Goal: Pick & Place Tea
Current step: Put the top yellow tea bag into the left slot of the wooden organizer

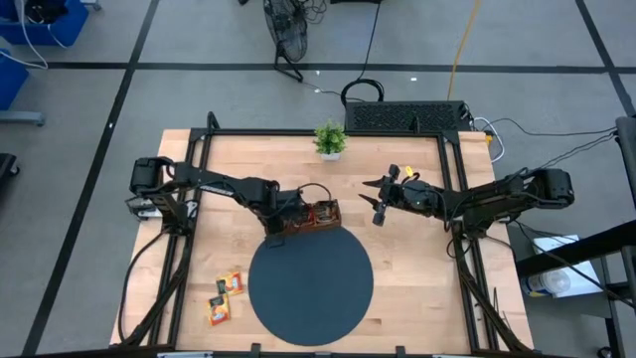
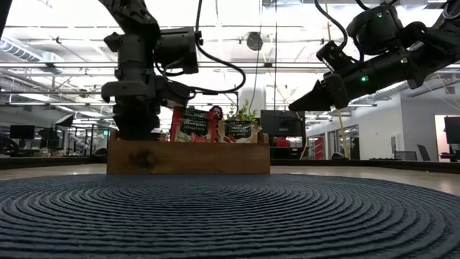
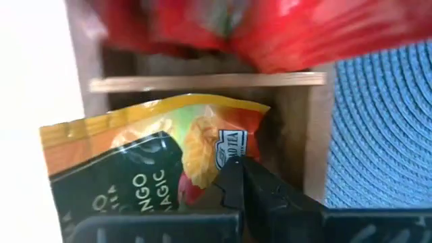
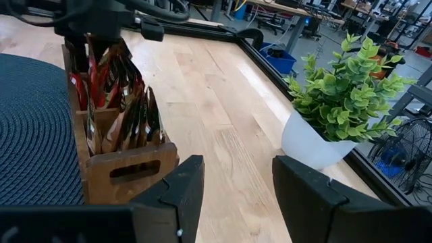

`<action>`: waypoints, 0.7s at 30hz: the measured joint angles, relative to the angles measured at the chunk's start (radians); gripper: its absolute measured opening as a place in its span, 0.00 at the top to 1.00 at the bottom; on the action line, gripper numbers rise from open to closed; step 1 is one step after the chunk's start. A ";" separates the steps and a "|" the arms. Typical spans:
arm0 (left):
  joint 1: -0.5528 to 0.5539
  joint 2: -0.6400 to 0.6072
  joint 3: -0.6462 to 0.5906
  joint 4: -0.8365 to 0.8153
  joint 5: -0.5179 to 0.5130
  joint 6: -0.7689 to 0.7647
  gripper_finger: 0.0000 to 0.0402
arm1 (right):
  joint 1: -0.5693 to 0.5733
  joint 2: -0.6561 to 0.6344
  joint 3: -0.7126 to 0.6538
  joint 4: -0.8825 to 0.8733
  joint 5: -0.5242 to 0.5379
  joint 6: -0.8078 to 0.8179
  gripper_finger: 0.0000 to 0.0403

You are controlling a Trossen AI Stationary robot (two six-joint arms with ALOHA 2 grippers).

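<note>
A brown wooden tray (image 1: 316, 214) stands at the far rim of the dark round mat (image 1: 310, 288), with red and pale sachets (image 2: 192, 124) standing upright in it. My left gripper (image 1: 285, 221) points down at the tray's left end (image 2: 126, 155), shut on a yellow-orange tea sachet (image 3: 155, 169) over the end compartment (image 3: 202, 101). My right gripper (image 1: 383, 204) hovers open to the right of the tray, level with it and touching nothing. Its fingers (image 4: 175, 196) frame bare table. Two more sachets (image 1: 231, 283) (image 1: 219, 309) lie flat on the table left of the mat. My left gripper (image 3: 236, 182) pinches the yellow-orange sachet near one edge (image 3: 226, 158) between its shut fingers, coming from above and pointing down. The sachet hangs below the fingers at the tray's end compartment. Whether its lower edge touches the tray, I cannot tell.
A small green plant in a white pot (image 1: 330, 140) stands at the table's far edge, close to my right gripper's side (image 4: 337, 101). The black frame rails (image 1: 452, 199) run along the table's sides. Bare wood lies between tray and plant.
</note>
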 joint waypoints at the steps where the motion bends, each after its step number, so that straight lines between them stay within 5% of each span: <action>1: 0.006 -0.001 -0.009 0.007 -0.001 -0.008 1.00 | 0.000 0.000 0.000 0.001 0.000 0.000 0.60; 15: -0.040 0.010 0.044 -0.053 -0.373 0.006 1.00 | 0.000 0.000 0.000 0.008 0.000 0.015 0.60; 21: -0.055 0.009 0.051 -0.071 -0.440 -0.025 0.99 | 0.000 0.000 0.000 0.008 0.000 0.014 0.60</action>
